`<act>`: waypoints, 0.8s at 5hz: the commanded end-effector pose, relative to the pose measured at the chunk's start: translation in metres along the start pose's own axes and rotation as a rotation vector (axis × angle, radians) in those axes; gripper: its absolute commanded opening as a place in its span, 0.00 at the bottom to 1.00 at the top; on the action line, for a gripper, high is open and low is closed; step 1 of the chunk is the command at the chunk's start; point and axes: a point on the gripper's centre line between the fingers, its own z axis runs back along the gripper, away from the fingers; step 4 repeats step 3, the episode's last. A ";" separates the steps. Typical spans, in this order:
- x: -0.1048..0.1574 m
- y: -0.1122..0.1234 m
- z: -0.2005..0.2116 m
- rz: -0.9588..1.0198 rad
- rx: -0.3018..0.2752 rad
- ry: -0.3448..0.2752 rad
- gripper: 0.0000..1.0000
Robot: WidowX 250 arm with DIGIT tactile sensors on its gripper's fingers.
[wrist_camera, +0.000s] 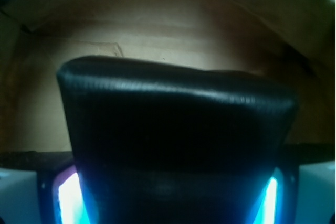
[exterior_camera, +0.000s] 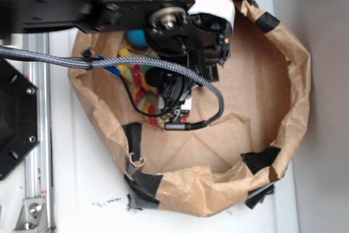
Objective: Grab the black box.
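Observation:
The black box (wrist_camera: 173,124) fills most of the wrist view, a dark glossy slab with a rounded top edge. It sits between the two blue-lit fingers (wrist_camera: 68,200) of my gripper (wrist_camera: 168,195), touching both, so the gripper is shut on it. In the exterior view the gripper (exterior_camera: 177,107) hangs inside the brown paper basin (exterior_camera: 262,107), left of its middle, and the arm and cable hide the box there.
The basin's crumpled paper walls are patched with black tape (exterior_camera: 262,159). Colourful toys (exterior_camera: 136,83) and a blue ball (exterior_camera: 136,37) lie at its left side under the arm. A black hexagonal plate (exterior_camera: 13,118) and a metal rail (exterior_camera: 41,135) stand outside on the left.

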 end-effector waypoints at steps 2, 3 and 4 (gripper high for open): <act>0.040 -0.051 0.079 0.067 0.026 0.043 0.00; 0.030 -0.057 0.081 -0.015 0.048 0.027 0.00; 0.030 -0.057 0.081 -0.015 0.048 0.027 0.00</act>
